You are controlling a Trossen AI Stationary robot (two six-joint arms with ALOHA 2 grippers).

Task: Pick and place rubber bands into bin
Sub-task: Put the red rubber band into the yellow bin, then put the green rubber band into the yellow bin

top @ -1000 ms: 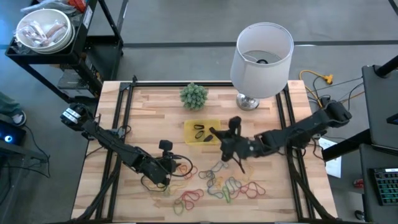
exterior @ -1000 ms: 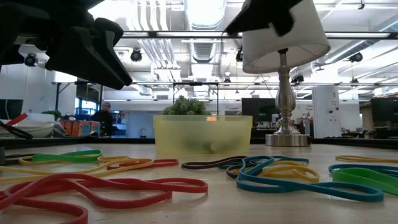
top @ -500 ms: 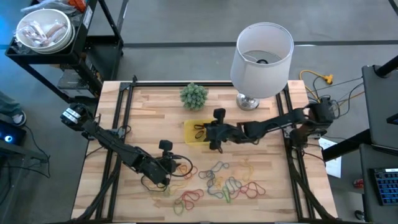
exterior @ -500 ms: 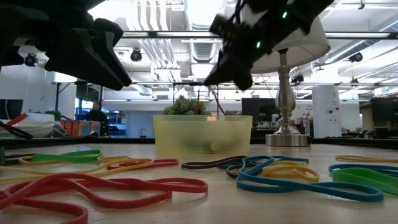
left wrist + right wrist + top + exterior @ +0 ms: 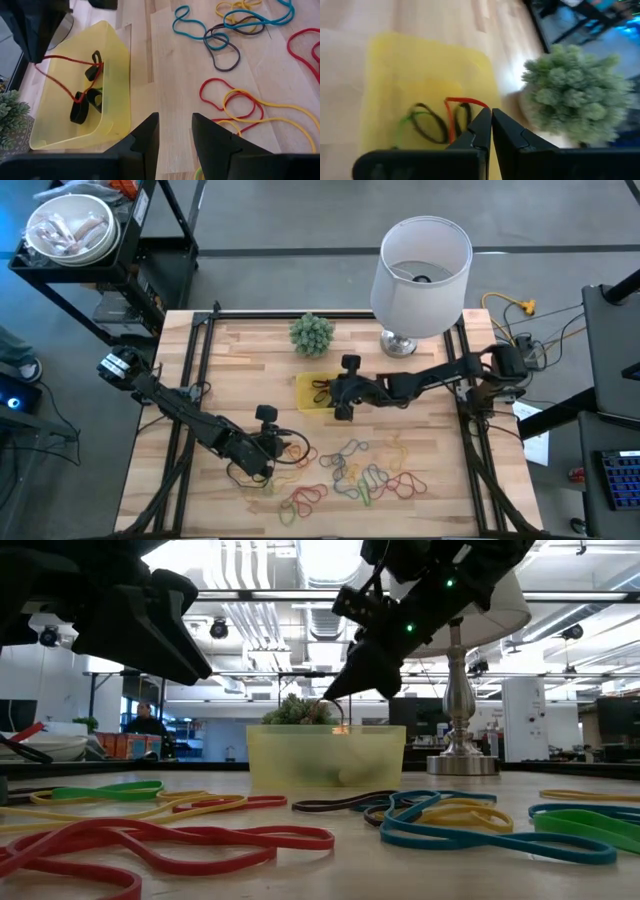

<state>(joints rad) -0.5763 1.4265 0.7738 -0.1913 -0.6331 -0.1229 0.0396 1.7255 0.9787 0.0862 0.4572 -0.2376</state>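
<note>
Wooden table (image 5: 250, 350), one bin (image 5: 310, 404), two pincers

A white table lamp (image 5: 421, 270) stands near the table's (image 5: 250, 350) far right corner. A small green plant (image 5: 312, 334) stands at the far edge, left of the lamp.

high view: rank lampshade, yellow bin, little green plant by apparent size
1. White lampshade, by far the largest, though it sits nearer the camera, so it is inflated.
2. Yellow bin.
3. Green plant, only a little smaller than the bin; close call.
</note>
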